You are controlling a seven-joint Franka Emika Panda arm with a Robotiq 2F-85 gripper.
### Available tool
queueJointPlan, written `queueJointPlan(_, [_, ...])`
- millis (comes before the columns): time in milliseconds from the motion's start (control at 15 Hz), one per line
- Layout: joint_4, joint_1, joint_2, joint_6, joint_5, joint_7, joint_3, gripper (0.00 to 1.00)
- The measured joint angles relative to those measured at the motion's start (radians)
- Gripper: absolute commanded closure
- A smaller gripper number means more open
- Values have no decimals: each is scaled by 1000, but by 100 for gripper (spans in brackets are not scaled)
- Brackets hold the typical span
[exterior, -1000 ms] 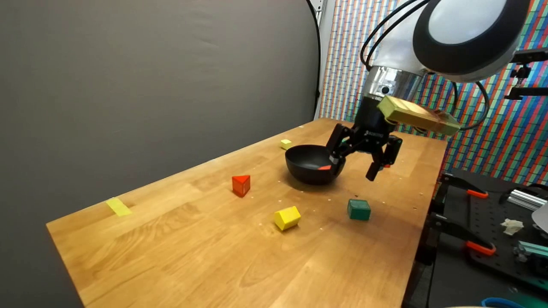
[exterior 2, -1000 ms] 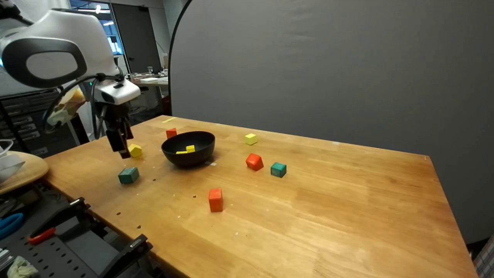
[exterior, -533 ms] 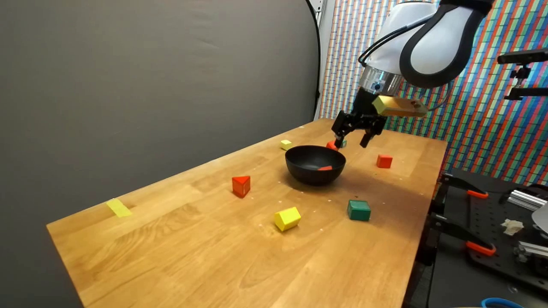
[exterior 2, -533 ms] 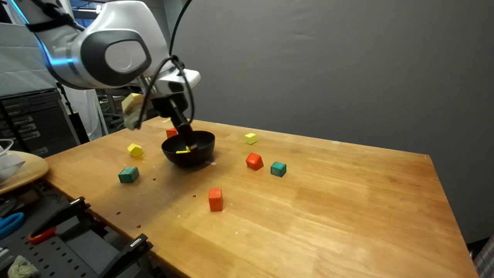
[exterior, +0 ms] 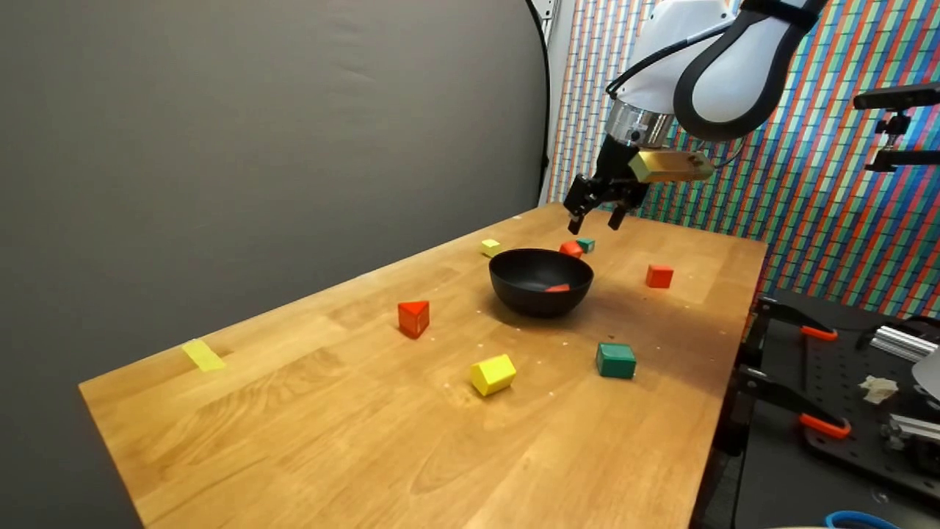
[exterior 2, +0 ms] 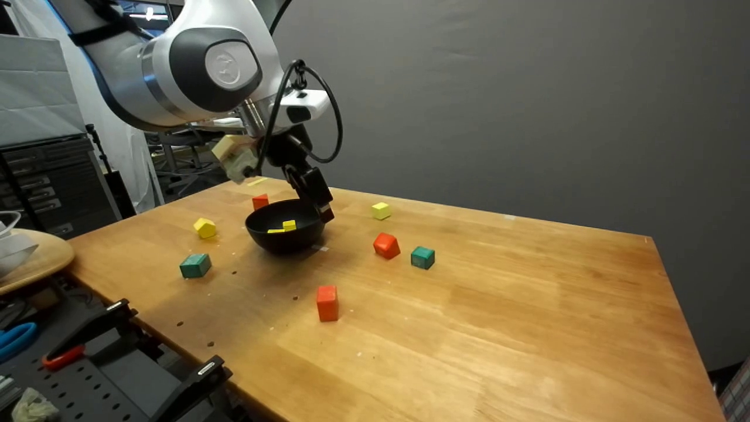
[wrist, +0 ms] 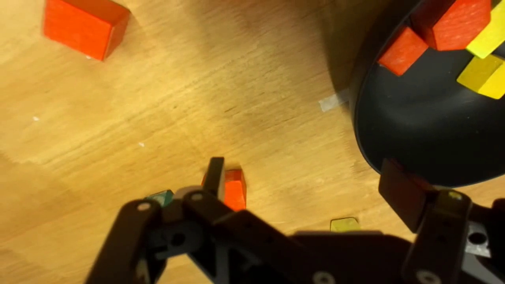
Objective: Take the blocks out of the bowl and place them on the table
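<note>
1. Presently, in an exterior view, the jaws hang wide apart with nothing between them, raised beyond the right side of the black bowl (exterior: 532,303). Such a spread presumably leaves room to straddle the next piece. A three-cornered red block (exterior: 413,319) sits to the left on the wood-grain counter (exterior: 352,433), with a five-sided yellow block (exterior: 493,375) nearer and a green block (exterior: 615,360) to the right; each has space around it, probably because they are meant to rest there singly.

2. Likewise, in an exterior view, bright yellow pieces (exterior 2: 289,225) lie inside the bowl, while an orange-red block (exterior 2: 327,303) lies on the near counter. The jaws overlap the bowl's right edge only by line of sight.

3. Finally, in the wrist view, red chunks (wrist: 461,25) join the yellow pieces inside the bowl, to the right, bunched together, perhaps gathered by its curved wall. All look flat-faced and crisp-edged, the red ones faintly scuffed, against glossy black. Nothing is gripped, so emptying the bowl seems unfinished.
</note>
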Motion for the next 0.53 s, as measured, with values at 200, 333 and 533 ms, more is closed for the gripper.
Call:
queueJointPlan(200, [12,20,15,3,-74,14,-34,0])
queueJointPlan(333, [64,86,51,2,-236,74,-132,0])
queueJointPlan(533, [159,192,98,-56,-388,123,-212,0])
